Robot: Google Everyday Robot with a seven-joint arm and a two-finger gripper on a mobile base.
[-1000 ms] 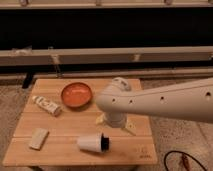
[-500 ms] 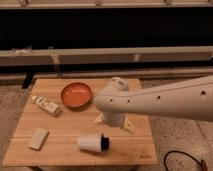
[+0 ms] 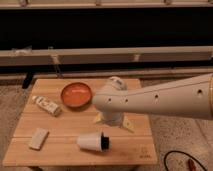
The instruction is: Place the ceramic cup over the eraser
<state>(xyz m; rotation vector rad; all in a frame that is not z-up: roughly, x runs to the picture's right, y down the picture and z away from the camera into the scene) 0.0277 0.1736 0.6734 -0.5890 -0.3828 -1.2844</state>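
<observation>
The ceramic cup (image 3: 91, 141) is small, white and tapered. It lies on its side on the wooden table (image 3: 60, 152) near the front edge, with its dark opening facing right. The eraser (image 3: 38, 138), a pale flat block, lies at the front left of the table, well apart from the cup. My gripper (image 3: 113, 121) hangs under the big white arm (image 3: 155, 100), low over the table just behind and to the right of the cup. The arm hides most of it, and it holds nothing that I can see.
An orange-red bowl (image 3: 76, 94) stands at the back middle of the table. A white tube-like pack (image 3: 47, 105) lies to its left. A black cable (image 3: 175, 160) lies on the floor at the right. A dark wall with a pale rail runs behind the table.
The arm has shifted a little to the left over the table. The cup, eraser and bowl have not moved.
</observation>
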